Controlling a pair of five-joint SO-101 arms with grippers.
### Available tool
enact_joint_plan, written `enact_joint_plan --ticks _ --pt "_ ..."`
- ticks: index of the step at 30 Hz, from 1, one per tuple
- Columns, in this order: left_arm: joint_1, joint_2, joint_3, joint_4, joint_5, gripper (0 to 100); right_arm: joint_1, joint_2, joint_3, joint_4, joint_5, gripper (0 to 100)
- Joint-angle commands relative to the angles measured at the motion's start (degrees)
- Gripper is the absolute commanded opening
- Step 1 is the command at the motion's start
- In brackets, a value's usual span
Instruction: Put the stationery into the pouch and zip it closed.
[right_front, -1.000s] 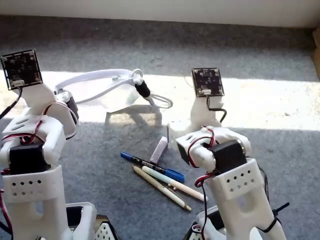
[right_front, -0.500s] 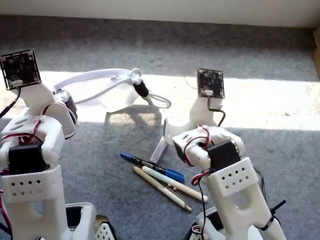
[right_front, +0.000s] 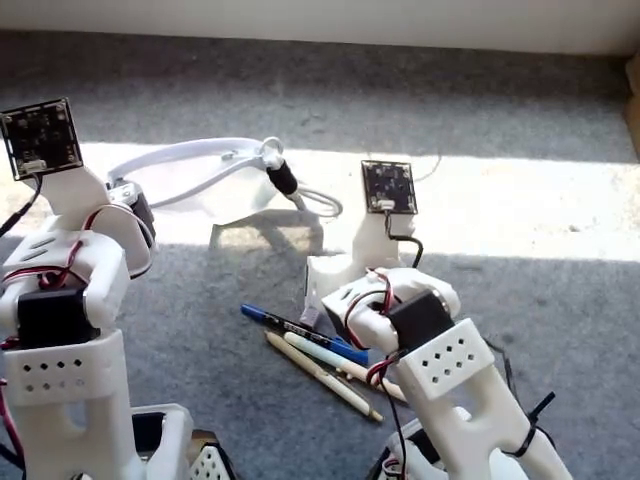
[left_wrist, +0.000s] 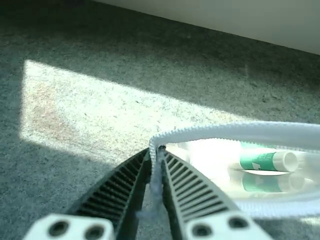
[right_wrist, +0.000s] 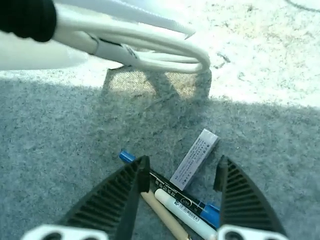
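Grey carpet, loose stationery, pouch being held ready

Low in the centre of the high view, the cream pencil (right_front: 330, 380), white marker (right_wrist: 182, 210) and blue pen (right_front: 290, 327) are lying fanned together. You are hovering the right gripper (right_wrist: 182, 167) just beyond them, jaws spread with the pale block (right_wrist: 194, 159) between them, likely lining up a pick. Farther off, at the upper left, your left gripper (left_wrist: 156, 156) is pinching the clear pouch (right_front: 190, 175) by its zipper rim, probably to keep the mouth steady. A green-and-white tube (left_wrist: 265, 161) is lying inside.
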Motion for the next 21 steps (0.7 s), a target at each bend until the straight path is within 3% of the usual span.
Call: enact_joint_plan --ticks 1,9,21 --pt "-0.66 1.80 -0.22 -0.09 -0.44 1 -0.84 -0.40 1.63 -4.88 -0.70 20.6" --pt "-0.66 1.80 -0.22 -0.09 -0.44 1 -1.10 -0.13 2.59 -5.76 -0.70 20.6" --pt "-0.66 1.80 -0.22 -0.18 -0.44 1 -0.84 17.98 -1.01 -6.73 -0.79 20.6"
